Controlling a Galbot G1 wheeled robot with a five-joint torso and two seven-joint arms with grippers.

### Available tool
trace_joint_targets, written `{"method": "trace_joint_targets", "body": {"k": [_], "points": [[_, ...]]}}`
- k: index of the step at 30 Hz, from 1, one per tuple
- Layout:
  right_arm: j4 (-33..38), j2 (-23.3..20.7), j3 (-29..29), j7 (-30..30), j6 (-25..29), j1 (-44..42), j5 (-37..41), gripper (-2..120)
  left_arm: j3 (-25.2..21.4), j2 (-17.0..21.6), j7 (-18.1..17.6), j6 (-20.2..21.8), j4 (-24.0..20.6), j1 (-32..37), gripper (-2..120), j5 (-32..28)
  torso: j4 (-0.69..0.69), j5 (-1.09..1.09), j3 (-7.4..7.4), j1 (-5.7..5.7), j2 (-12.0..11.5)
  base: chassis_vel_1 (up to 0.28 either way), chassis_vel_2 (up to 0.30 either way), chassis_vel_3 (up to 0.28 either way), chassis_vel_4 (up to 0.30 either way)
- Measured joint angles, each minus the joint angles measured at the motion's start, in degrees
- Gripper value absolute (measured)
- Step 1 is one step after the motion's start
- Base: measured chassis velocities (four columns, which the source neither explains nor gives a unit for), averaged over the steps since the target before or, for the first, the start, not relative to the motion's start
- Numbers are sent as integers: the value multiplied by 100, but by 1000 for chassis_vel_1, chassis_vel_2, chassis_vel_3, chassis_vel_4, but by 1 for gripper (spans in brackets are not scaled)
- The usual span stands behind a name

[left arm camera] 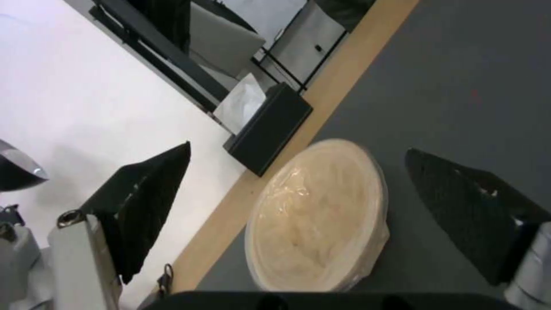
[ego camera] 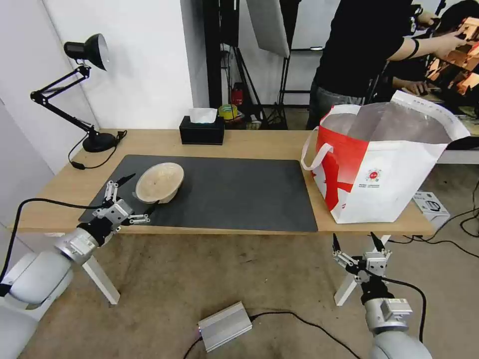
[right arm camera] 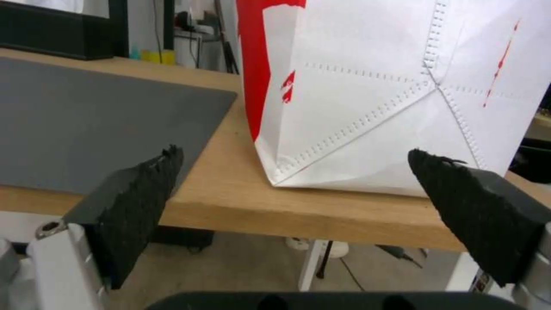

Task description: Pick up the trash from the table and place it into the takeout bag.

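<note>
Fingers spread, the left gripper point(ego camera: 133, 188) hovers at the beige bowl point(ego camera: 159, 182) on the table's point(ego camera: 259, 142) mat; the right gripper point(ego camera: 357, 244), also spread, waits in front of the takeout bag point(ego camera: 394, 169). A shallow rim grasp could slip and tip the bowl.

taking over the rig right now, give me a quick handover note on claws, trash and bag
Left claw: open, at the near left of the mat, the beige bowl between its fingers, not gripped.
Right claw: open, holding nothing, parked just off the table edge in front of the takeout bag.
Things: the beige bowl sits on the dark mat; the bag stands open on the table's right end.
Done: I can't see into the bag; the bowl is the one piece of trash on the table.
Left: grip the bowl and carry it to the bag.
</note>
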Motion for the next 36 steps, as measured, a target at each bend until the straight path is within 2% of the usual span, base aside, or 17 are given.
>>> {"method": "trace_joint_targets", "body": {"k": [21,36], "points": [[-79,71,52,6,-17,8,-2,100,684,-53,52,-70,590,-764,100,23,0,1,0,0,0,0,0,0,0],[-112,89,91,-1,-19,-16,-23,100,1047,-208,73,-107,839,-1040,100,123,0,0,0,0,0,0,0,0,0]]}}
